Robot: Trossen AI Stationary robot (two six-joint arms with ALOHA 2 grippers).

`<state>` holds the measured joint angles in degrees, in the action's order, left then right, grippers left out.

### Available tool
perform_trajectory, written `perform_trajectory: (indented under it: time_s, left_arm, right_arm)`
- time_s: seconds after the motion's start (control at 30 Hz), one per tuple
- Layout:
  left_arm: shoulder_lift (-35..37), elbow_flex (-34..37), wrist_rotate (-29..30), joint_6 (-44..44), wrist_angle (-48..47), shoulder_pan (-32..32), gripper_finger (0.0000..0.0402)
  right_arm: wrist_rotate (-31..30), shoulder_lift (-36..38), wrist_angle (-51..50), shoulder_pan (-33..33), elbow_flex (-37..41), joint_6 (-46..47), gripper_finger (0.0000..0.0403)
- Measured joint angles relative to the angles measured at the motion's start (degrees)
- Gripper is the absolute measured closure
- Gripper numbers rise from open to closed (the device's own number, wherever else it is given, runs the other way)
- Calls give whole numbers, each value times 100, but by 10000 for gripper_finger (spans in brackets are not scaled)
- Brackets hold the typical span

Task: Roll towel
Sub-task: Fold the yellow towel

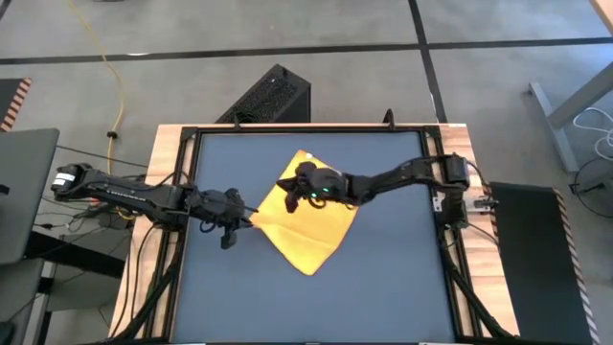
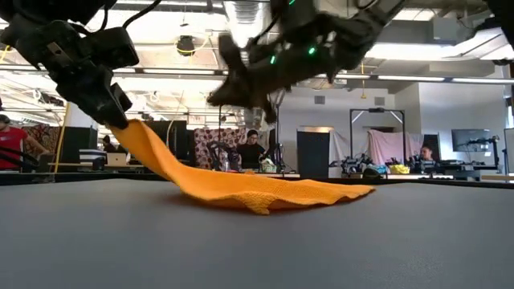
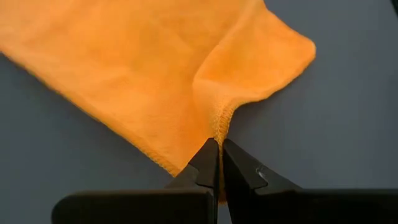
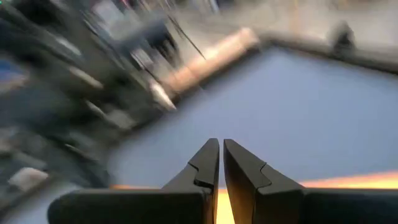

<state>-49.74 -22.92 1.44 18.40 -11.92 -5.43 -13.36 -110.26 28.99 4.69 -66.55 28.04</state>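
We see the left gripper pinched tight on the towel's nine-o'clock corner, lifting it off the table. The right gripper hovers above the towel's twelve-o'clock part, fingers nearly together, empty.

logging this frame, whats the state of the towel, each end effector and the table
towel: spread mostly flat, unrolled, one corner lifted off the table
left end effector: shut on the towel, pinching its lifted corner
right end effector: fingers nearly together, raised above the towel's far part, holding nothing visible
table: dark mat, towel lying near its middle
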Motion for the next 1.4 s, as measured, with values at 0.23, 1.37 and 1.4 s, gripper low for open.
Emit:
perform_trajectory:
  time_s: [0.23, 1.37, 1.4]
  left_arm:
    - [-10, 0, 0, 1336, -377, -189, 401]
    - [-15, 0, 744, 2157, -1091, -844, 401]
    - [-15, 0, 743, 2090, -1092, -844, 401]
  right_arm:
    - [19, -455, -1918, 686, -767, -5, 352]
    - [3604, 719, -6081, -659, -684, -3641, 281]
    - [3603, 707, -6030, -713, -684, -3535, 271]
